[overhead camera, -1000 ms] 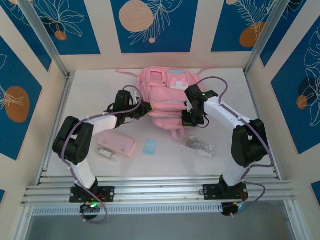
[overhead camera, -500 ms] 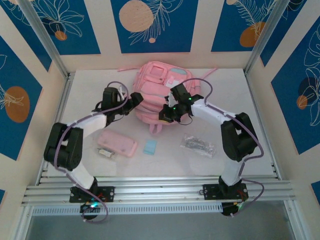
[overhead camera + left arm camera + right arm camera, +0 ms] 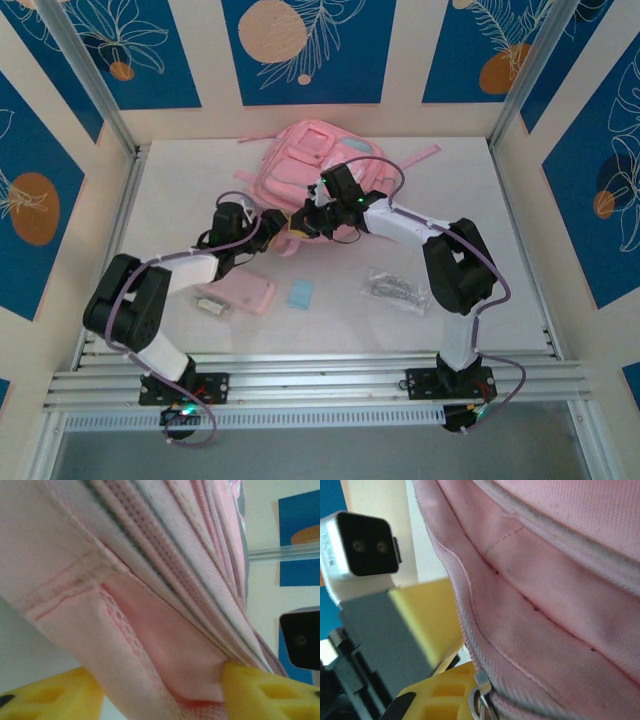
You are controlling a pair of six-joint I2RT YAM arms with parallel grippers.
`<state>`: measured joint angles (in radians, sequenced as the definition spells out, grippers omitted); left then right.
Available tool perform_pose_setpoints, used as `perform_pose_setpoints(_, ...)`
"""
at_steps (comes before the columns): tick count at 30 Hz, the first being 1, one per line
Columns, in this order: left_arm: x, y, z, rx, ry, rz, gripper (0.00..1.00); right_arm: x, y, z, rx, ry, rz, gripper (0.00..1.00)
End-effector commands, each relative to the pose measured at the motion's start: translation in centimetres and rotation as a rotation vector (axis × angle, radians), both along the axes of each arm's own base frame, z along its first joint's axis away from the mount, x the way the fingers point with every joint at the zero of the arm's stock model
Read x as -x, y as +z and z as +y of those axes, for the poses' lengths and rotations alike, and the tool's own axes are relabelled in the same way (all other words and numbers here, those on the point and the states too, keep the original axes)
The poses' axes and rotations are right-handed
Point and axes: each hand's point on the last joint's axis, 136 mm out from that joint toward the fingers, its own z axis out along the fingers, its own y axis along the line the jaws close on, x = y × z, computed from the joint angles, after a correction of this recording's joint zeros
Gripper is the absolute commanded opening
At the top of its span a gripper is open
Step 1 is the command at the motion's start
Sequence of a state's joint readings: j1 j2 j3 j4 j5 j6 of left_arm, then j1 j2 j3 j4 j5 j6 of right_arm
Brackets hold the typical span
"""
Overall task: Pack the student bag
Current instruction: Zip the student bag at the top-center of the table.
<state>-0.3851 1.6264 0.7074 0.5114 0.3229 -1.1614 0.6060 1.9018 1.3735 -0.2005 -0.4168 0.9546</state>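
From above, the pink bag (image 3: pixel 322 160) lies on the white table (image 3: pixel 480 210) at its far side, in the middle, with its straps spread toward the back wall. Both arms reach to the near edge of the bag: the left gripper (image 3: pixel 283 232) and the right gripper (image 3: pixel 303 222) are close to each other there. Near the arms, well apart from the bag, lie a flat pink pencil case (image 3: pixel 240 291), a small blue card (image 3: pixel 300 293) and a clear packet (image 3: pixel 397 288). In the left wrist view, the left gripper (image 3: pixel 160 700) has its yellow jaws set apart with a fold of bag cloth between them; whether they press it I cannot tell. In the right wrist view, the right gripper (image 3: pixel 470 696) has its jaws closed narrow at the seam of the bag, and a metal zipper pull (image 3: pixel 480 692) touches the yellow fingertip (image 3: pixel 445 696); whether it is pinched I cannot tell.
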Motion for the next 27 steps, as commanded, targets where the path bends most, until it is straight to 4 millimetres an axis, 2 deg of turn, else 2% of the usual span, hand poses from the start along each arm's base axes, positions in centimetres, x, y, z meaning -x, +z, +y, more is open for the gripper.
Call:
perform_pose_setpoints(1, -1.3, 0.2, -0.8, 0.062, 0.043, -0.046, 0.30, 2.3, 3.9, 1.5, -0.138, 0.088, -0.024, 0.00)
perform_pose_setpoints(2, -1.4, -0.1, -0.7, 0.063, 0.050, -0.047, 0.18, 2.8, 3.6, 1.2, -0.130, 0.093, -0.013, 0.00)
perform_pose_setpoints(4, -1.7, -0.2, -0.6, 0.061, 0.057, -0.052, 0.00, 3.8, 3.0, 0.3, -0.089, 0.115, -0.013, 0.00)
perform_pose_setpoints(6, -1.8, 0.1, -0.4, 0.056, 0.056, -0.064, 0.00, 4.7, 1.7, -1.3, 0.011, 0.148, -0.022, 0.00)
perform_pose_setpoints(9, -1.9, 0.9, 0.2, 0.031, 0.045, -0.085, 0.00, 6.9, -1.3, -5.1, 0.235, 0.255, 0.000, 0.00)
perform_pose_setpoints(13, -1.8, 1.9, 1.7, -0.029, 0.042, -0.109, 0.00, 9.5, -5.2, -12.4, 0.553, 0.326, 0.092, 0.00)
perform_pose_setpoints(15, -1.6, 2.1, 2.4, -0.045, 0.047, -0.115, 0.00, 9.8, -6.3, -15.3, 0.611, 0.295, 0.150, 0.00)
perform_pose_setpoints(18, -1.3, 2.7, 3.1, -0.071, 0.048, -0.123, 0.00, 8.9, -7.1, -19.2, 0.701, 0.213, 0.172, 0.00)
perform_pose_setpoints(20, -1.0, 3.0, 3.3, -0.097, 0.034, -0.126, 0.00, 7.2, -7.0, -21.5, 0.750, 0.146, 0.158, 0.00)
perform_pose_setpoints(23, -0.5, 3.2, 3.6, -0.118, 0.021, -0.124, 0.00, 3.9, -6.7, -24.7, 0.816, 0.039, 0.120, 0.00)
perform_pose_setpoints(27, 0.0, 3.5, 5.1, -0.147, 0.044, -0.124, 0.00, -1.0, -7.1, -30.1, 0.920, -0.107, 0.098, 0.00)
